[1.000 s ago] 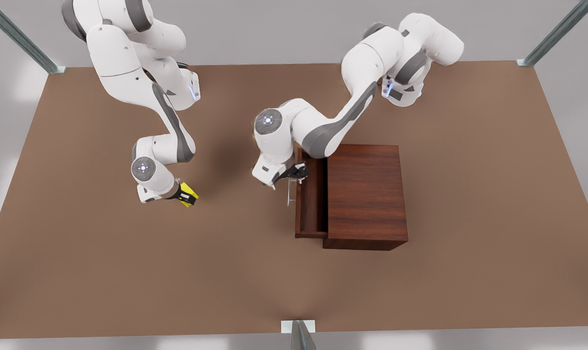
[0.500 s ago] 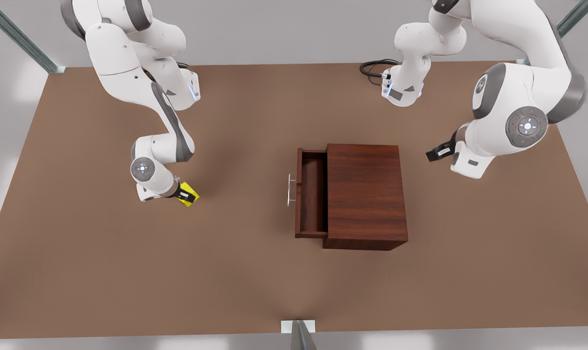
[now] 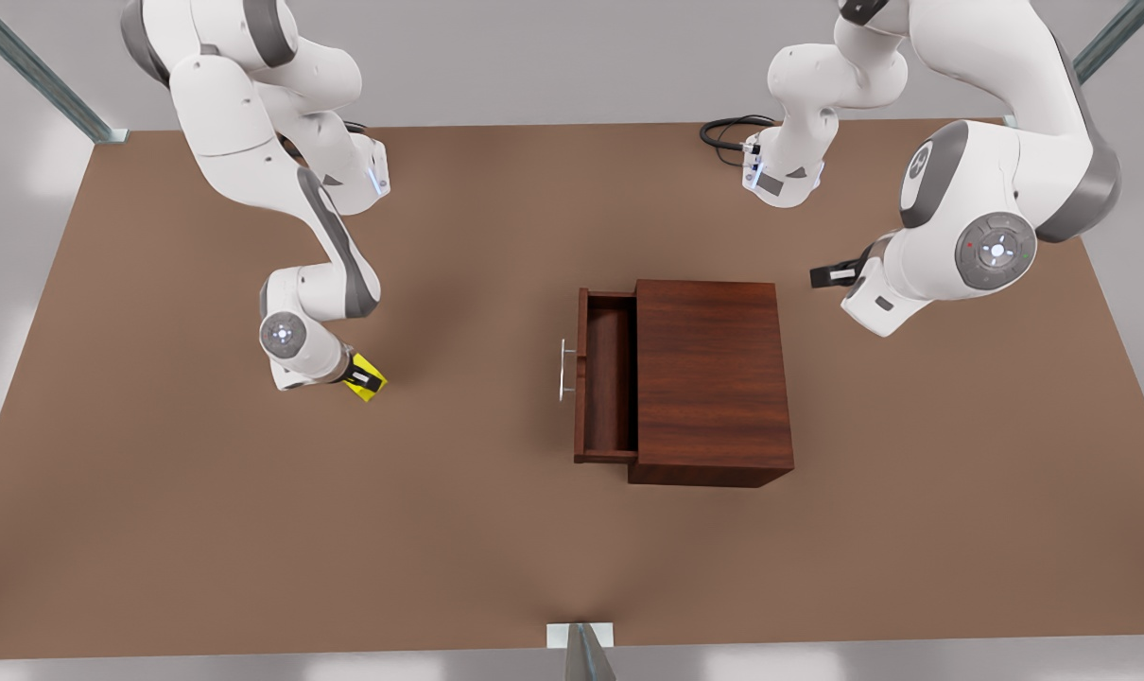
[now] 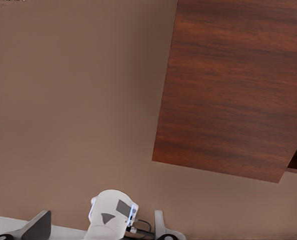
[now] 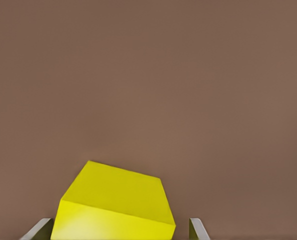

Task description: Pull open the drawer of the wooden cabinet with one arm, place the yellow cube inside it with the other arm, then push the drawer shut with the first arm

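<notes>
The wooden cabinet (image 3: 714,378) (image 4: 233,85) stands right of the table's middle in the front view. Its drawer (image 3: 608,378) is pulled out toward the front view's left, empty, with its silver handle (image 3: 565,369) free. The yellow cube (image 3: 366,376) (image 5: 116,205) lies on the table at the front view's left. My right gripper (image 3: 362,376) (image 5: 118,230) stands open astride the cube, one finger on each side, with a small gap at one finger. My left gripper (image 3: 821,275) (image 4: 98,227) hovers open beyond the cabinet's closed side, at the front view's right, holding nothing.
The two arm bases (image 3: 364,180) (image 3: 780,180) stand at the table's far edge, with a black cable (image 3: 723,132) beside the right one. Metal posts (image 3: 586,653) mark the table's corners and its near edge. Bare brown table (image 3: 440,530) lies between the cube and the drawer.
The left gripper has let go of the drawer handle and swung over to the cabinet's far side, drifting a little back toward it since. The drawer stays open. The right gripper has stayed at the cube.
</notes>
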